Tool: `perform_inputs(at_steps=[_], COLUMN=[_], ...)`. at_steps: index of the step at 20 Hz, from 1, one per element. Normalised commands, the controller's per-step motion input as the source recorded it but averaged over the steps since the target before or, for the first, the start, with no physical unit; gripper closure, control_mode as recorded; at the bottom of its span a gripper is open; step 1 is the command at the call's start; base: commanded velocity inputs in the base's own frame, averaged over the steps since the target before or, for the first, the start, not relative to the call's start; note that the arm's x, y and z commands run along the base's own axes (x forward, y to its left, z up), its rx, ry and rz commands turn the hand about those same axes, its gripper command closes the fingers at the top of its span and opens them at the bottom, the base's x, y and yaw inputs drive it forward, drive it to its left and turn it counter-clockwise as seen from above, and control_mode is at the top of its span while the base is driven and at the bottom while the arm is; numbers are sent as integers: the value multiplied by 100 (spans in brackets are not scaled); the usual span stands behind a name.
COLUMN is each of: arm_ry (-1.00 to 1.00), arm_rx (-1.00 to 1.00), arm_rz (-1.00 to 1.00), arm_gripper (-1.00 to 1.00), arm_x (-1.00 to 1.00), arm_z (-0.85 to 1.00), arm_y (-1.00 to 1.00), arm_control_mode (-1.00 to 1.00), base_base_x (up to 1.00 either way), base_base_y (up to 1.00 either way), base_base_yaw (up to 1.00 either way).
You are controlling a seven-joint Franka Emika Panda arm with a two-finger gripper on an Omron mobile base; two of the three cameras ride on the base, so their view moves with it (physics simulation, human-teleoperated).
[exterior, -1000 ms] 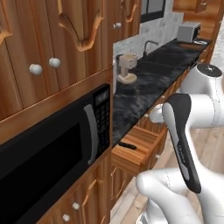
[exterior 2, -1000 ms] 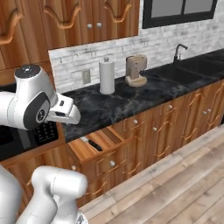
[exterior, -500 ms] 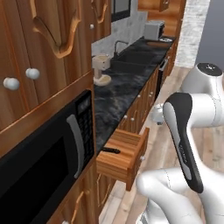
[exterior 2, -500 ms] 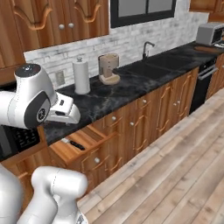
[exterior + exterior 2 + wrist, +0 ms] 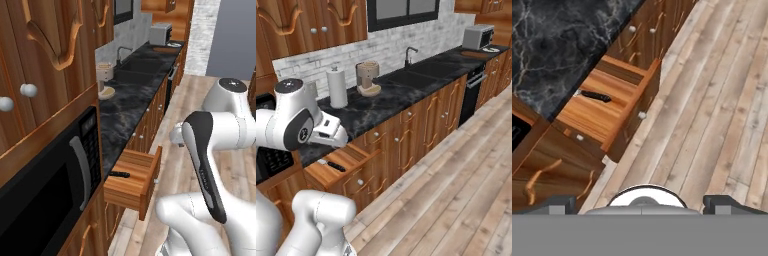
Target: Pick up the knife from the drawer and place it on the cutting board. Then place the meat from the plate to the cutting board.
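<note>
The pincer [image 5: 642,204] is spread wide, its two dark tips seen far apart at the bottom of the hand view, with nothing between them; it is held above the wooden floor [image 5: 722,100], out in front of the drawer [image 5: 607,112]. The drawer is pulled out from under the black marble bench [image 5: 381,97]. The knife [image 5: 594,95] lies flat on the drawer floor, near the back, close to the bench edge. Its long axis runs along the depth of the drawer, at right angles to the drawer front; the black handle is plainly seen, while the blade end, toward the bench, is too small to be made out clearly. In the right base view the knife [image 5: 333,166] is seen as a dark bar in the drawer [image 5: 338,167], just below the arm's white wrist. In the left base view the handle [image 5: 119,174] shows at the drawer's inner edge. No writing or brand can be read anywhere
</note>
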Motion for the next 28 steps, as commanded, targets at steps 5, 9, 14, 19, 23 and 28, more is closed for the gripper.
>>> perform_inputs(at_steps=[5,9,14,19,23,28], arm_ry=[6,5,0,7,7,4], arm_rx=[0,1,8,0,0,3], arm_rz=[-11,-3,0,-3,-2,0], arm_gripper=[-100,-100,-100,-100,-100,-100], arm_x=[3,11,23,43,41,47], arm_z=[-57,-49,-47,-59,-34,-31], arm_y=[0,-6,-6,0,0,0], arm_control_mode=[-100,-100,-100,-100,-100,-100], base_base_x=[0,0,0,0,0,0], base_base_y=[0,0,0,0,0,0], base_base_yaw=[0,0,0,0,0,0])
